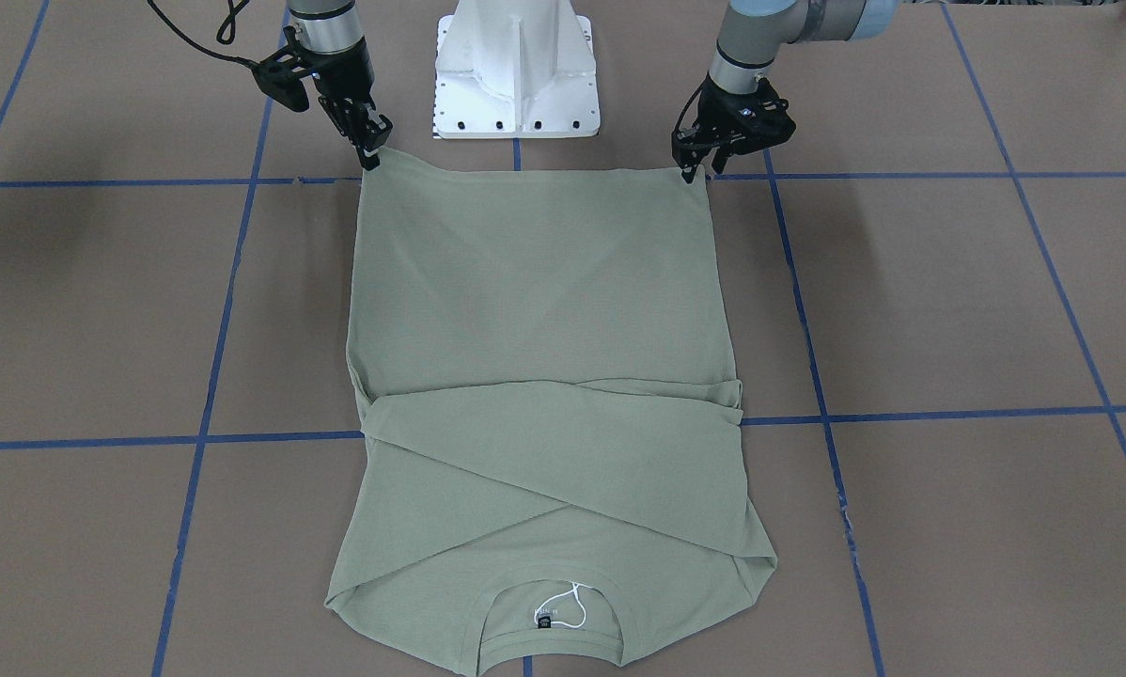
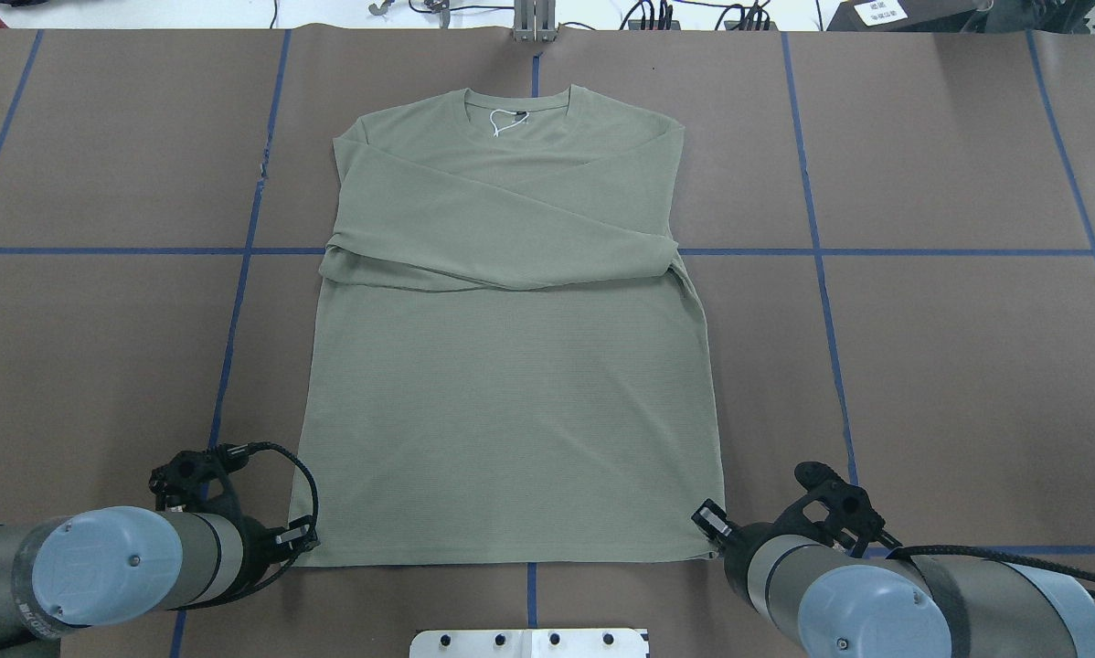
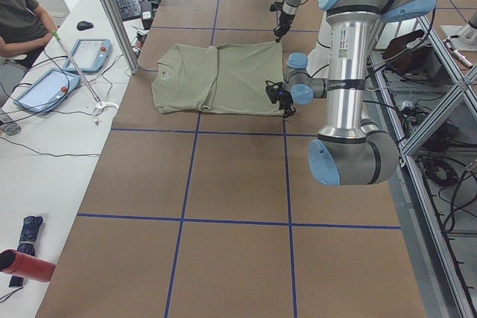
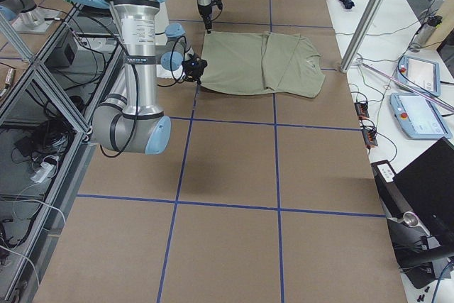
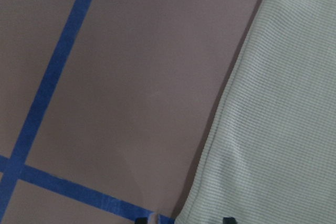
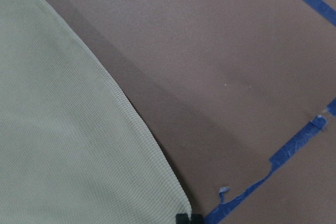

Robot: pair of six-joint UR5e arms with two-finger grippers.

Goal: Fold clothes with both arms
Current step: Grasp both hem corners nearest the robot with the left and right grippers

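Shirt (image 1: 544,310) — sage ribbed knit, rectangular

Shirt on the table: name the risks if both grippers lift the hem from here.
1. The left gripper and right gripper sit at the very corners of the hem of the shirt. Such a thin hold could slip, or catch only one layer.
2. The crossed sleeves lie loose on top, so a quick swing of the hem might drag them out of place.
3. If one side rises ahead of the other, the fold would likely end up skewed.
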